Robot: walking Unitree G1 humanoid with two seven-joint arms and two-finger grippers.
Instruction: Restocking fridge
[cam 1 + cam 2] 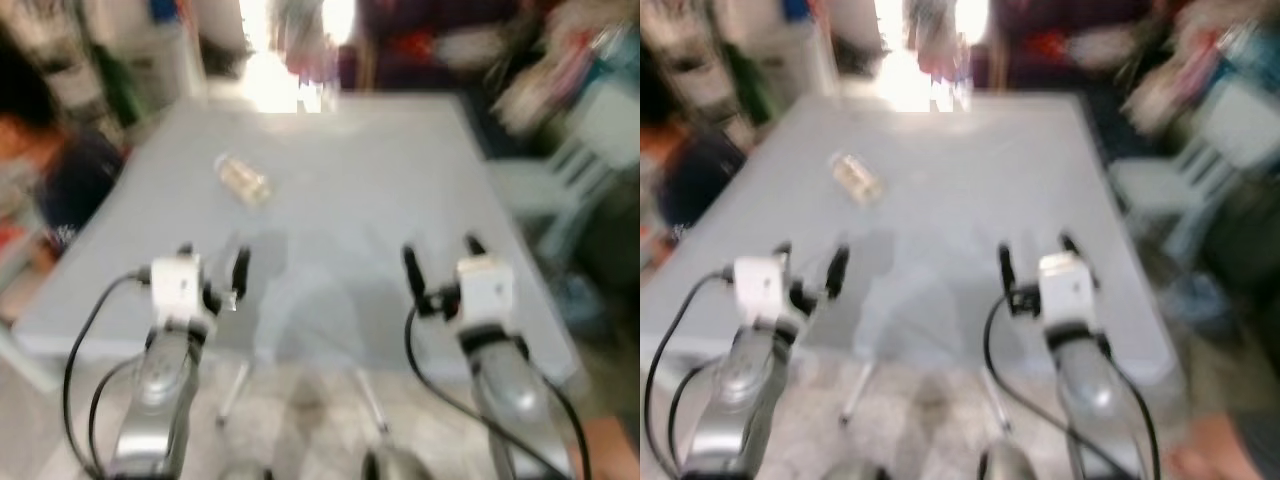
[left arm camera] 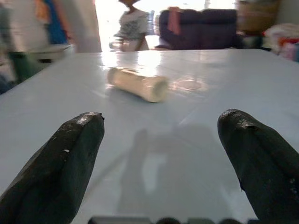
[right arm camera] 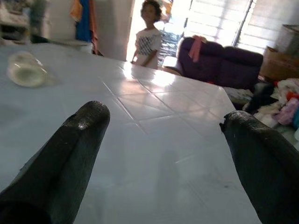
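Observation:
A pale, see-through bottle (image 1: 243,179) lies on its side on the light blue-grey table (image 1: 350,200), left of its middle. The same bottle (image 2: 138,84) lies ahead of my left gripper (image 2: 161,154), which is open with nothing between its fingers. In the head view, my left gripper (image 1: 212,268) hovers over the table's near edge, short of the bottle. My right gripper (image 1: 440,262) is open too, over the near edge to the right, with the bottle (image 3: 25,69) far off to its side.
A person (image 3: 148,35) stands in the bright doorway beyond the table's far end. A dark purple sofa (image 3: 219,58) is behind. Another person (image 1: 50,165) sits at the table's left side. A white chair (image 1: 575,170) and clutter stand to the right.

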